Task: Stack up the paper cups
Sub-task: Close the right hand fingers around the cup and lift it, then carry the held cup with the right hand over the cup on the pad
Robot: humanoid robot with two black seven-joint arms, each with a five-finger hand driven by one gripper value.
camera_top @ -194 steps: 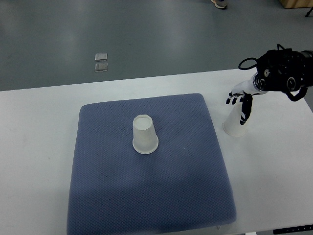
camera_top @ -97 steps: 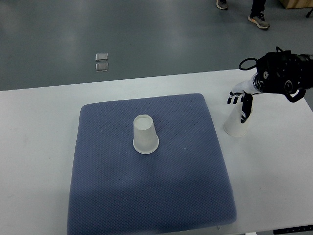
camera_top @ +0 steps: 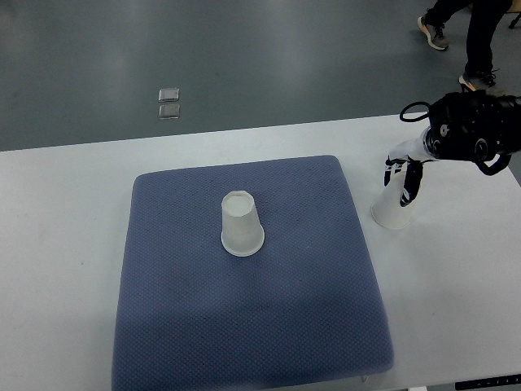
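One white paper cup [camera_top: 242, 226] stands upside down in the middle of a blue-grey mat [camera_top: 252, 326]. A second white paper cup [camera_top: 391, 210] stands upside down on the white table just right of the mat, leaning slightly. My right hand [camera_top: 404, 175] comes in from the right edge and sits over this cup's upper part, its dark fingers [camera_top: 413, 181] curled down around it. The cup's rim rests on the table. The left arm is out of view.
The white table [camera_top: 65, 212] runs across the view, with grey floor beyond its far edge. Two small clear squares [camera_top: 168, 103] lie on the floor. A person's legs and shoes [camera_top: 472, 37] show at the top right.
My right hand's fingers, spread before, have drawn in around the top of the right cup. The cup and mat have stayed put. The person has walked further into view at the top right.
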